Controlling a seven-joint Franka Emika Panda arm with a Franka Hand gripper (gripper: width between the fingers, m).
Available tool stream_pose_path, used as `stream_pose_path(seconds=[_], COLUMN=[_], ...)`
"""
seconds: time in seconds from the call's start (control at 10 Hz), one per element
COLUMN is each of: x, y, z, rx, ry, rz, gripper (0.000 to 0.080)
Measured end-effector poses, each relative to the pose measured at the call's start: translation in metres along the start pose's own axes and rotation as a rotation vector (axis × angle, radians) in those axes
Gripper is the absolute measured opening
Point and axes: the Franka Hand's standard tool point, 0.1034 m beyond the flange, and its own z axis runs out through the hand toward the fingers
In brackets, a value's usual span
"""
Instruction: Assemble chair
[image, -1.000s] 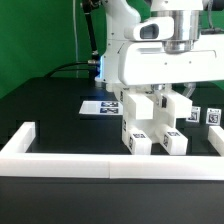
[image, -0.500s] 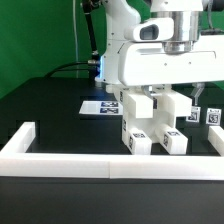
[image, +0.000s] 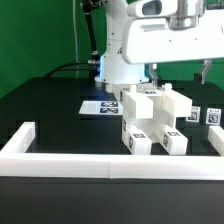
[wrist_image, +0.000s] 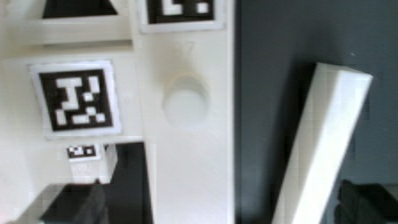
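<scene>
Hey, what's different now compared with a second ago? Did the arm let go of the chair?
The gripper has lifted straight up off the chair. Its fingers now hang apart above it, holding nothing. Earlier the hand sat low over the chair's upper blocks, so a grip then cannot be confirmed. The chair, the marker board and the white border wall stayed put.
</scene>
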Motion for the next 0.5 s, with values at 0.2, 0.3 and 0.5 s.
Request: stream_pose_path(seconds=[0.2,0.3,0.5], x=[-0.006,-0.013,-0.028], y=[-0.015,-0.024,-0.043], z=[-0.017,-0.018,-0.004], rx=[0.013,0.017,0.014], ry=[0.012,0.012,-0.01], rz=[0.09,0.13,0.221], gripper=[0.0649,0.0649,0.0649])
